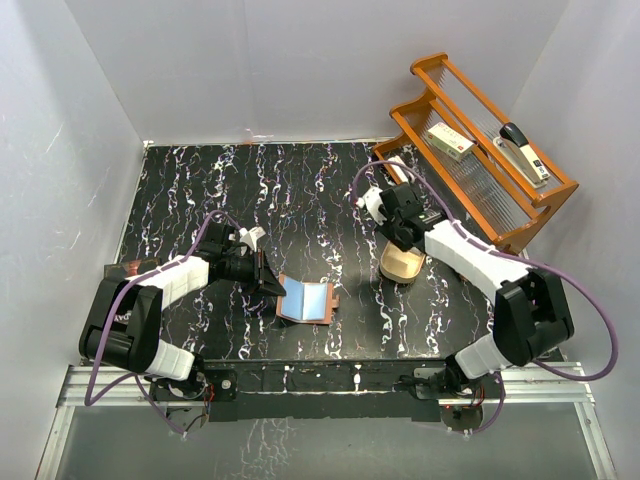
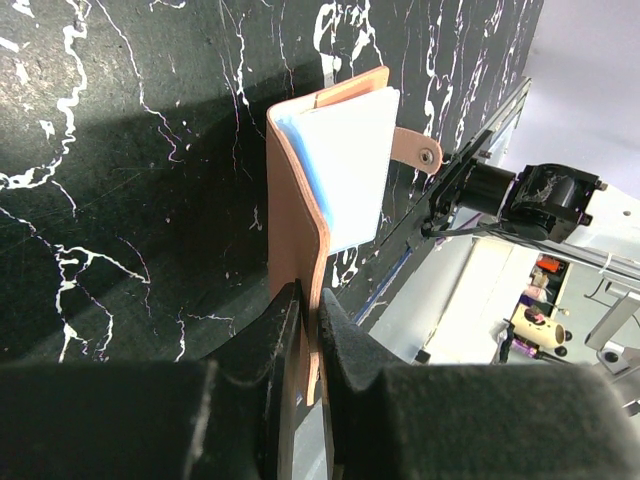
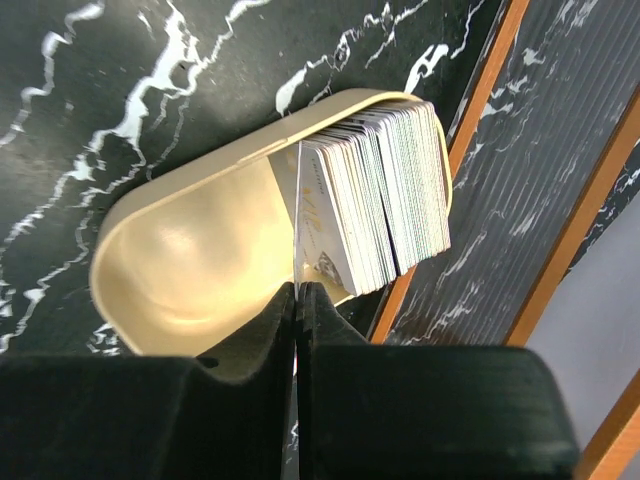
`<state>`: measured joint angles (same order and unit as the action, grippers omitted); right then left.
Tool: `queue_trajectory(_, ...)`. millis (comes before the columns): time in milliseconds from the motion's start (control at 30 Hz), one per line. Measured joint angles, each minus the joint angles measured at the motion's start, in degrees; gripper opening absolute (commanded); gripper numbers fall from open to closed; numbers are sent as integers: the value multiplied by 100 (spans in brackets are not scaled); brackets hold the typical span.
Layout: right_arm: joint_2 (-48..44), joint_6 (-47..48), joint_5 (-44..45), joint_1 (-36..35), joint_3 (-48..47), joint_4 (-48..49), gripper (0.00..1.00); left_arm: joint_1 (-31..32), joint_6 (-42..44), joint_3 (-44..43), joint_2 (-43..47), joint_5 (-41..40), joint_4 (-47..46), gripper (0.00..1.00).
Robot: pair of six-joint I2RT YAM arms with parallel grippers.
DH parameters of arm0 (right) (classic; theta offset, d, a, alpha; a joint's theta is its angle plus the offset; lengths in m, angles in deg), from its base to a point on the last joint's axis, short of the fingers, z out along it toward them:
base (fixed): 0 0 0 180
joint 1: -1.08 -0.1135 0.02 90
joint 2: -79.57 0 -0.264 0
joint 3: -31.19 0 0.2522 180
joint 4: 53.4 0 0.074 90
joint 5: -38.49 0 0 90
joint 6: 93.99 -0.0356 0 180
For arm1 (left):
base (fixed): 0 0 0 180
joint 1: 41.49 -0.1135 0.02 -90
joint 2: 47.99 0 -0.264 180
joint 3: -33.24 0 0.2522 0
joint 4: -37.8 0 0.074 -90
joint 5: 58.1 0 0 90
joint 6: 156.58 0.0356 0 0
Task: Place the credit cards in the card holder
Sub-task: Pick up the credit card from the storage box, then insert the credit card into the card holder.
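The reddish-brown card holder (image 1: 305,300) lies open near the table's front middle, with light blue-white plastic card (image 2: 350,170) sleeves inside. My left gripper (image 2: 310,300) is shut on the holder's left leather flap (image 2: 295,220), lifting that flap on edge. The snap tab (image 2: 415,148) sticks out at the right side. My right gripper (image 3: 297,290) is shut on the edge of one pale credit card (image 3: 322,225), the leftmost of a stack of cards (image 3: 395,185) standing in the tan oval dish (image 3: 190,260). In the top view the right gripper (image 1: 400,245) hangs over that dish (image 1: 403,268).
An orange wooden rack (image 1: 480,150) stands at the back right, right behind the dish, holding a stapler (image 1: 525,150) and a small box (image 1: 450,142). A dark reddish booklet (image 1: 125,270) lies at the left edge by the left arm. White walls close in three sides.
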<state>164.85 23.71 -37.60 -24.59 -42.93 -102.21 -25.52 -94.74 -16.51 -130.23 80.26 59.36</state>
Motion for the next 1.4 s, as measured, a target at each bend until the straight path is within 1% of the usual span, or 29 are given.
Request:
queue_trajectory(100, -203, -251, -173, -105, -111, -138, 0, 0, -39, 0, 0, -33, -2, 9)
queue_trajectory(267, -669, -1045, -758, -345, -256, -153, 0, 0, -212, 0, 0, -109, -61, 9)
queue_trajectory(400, -1134, -2004, -1370, -535, -256, 48, 0, 0, -555, 7, 0, -144, -363, 8)
queue_trajectory(500, -1311, -2796, -1773, -634, -256, 275, 0, 0, -804, 26, 0, -173, -619, 9)
queue_trajectory(600, -1408, -3705, -2188, -741, -111, 750, 0, 0, -1010, 63, 0, -227, -809, 11)
queue_trajectory(733, -1495, -4793, -2549, -1019, 356, 1373, 0, 0, -1187, 188, 0, -330, -1036, 16)
queue_trajectory(900, -1093, -5842, -2761, -1554, 575, 1781, 0, 0, -1266, 323, 0, -446, -1078, 24)
queue_trajectory(967, -824, -6092, -2798, -1731, 575, 1926, 0, 0, -1233, 323, 0, -496, -1069, 28)
queue_trajectory(1067, -382, -6378, -2885, -1930, 577, 2061, 0, 0, -1121, 315, 0, -621, -942, 30)
queue_trajectory(1200, 13, -6518, -2872, -1958, 588, 2074, 0, 0, -905, 269, -2, -870, -660, 31)
queue_trajectory(1400, 448, -6461, -2817, -1954, 588, 2052, 0, 0, -699, 234, -105, -1071, -455, 30)
